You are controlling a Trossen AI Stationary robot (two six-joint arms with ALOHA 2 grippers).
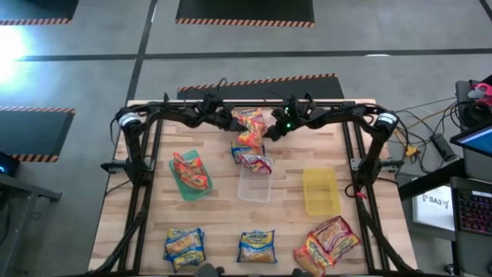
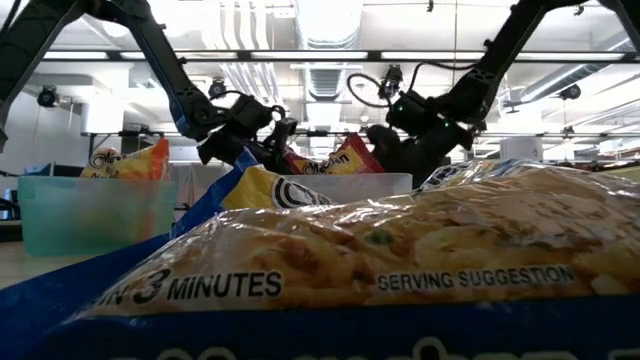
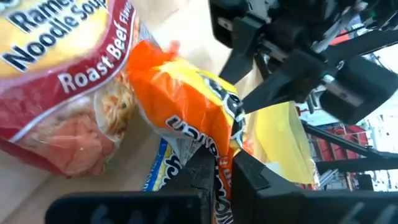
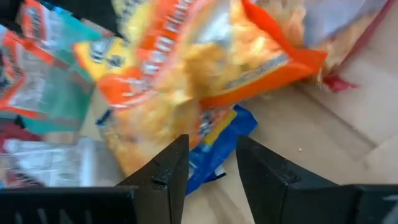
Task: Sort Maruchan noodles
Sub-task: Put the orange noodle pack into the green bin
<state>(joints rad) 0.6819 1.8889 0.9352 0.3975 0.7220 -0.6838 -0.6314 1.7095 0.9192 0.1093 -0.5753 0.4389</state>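
Note:
An orange noodle packet [image 1: 247, 123] [image 3: 186, 106] [image 4: 186, 68] hangs between my two grippers over the far middle of the table. My left gripper [image 1: 231, 121] [image 3: 219, 171] is shut on one end of it. My right gripper [image 1: 270, 131] [image 4: 211, 140] meets it from the other side, its fingers a little apart with nothing between them. A red Roast Beef packet [image 3: 68, 74] lies on the wood beside it. A blue packet [image 4: 214, 134] lies flat on the table under it. My left gripper pinches the orange packet's crimped end seam [image 3: 202, 146] between its two fingers [image 3: 196, 177], coming nearly level from the table's left. The packet rises away from the fingers, clear of the wood. My right gripper has the packet's opposite edge [image 3: 236, 112] at its fingertips [image 3: 267, 93], slanting down from the table's right. Its wrist view shows the packet just past the tips, tilted above the blue packet.
A green bin [image 1: 187, 178] with red packets stands at the left, a clear bin [image 1: 255, 185] in the middle and a yellow bin [image 1: 321, 192] at the right. Blue-yellow packets [image 1: 184, 245] [image 1: 256, 246] and red-pink ones [image 1: 327, 242] lie along the near edge.

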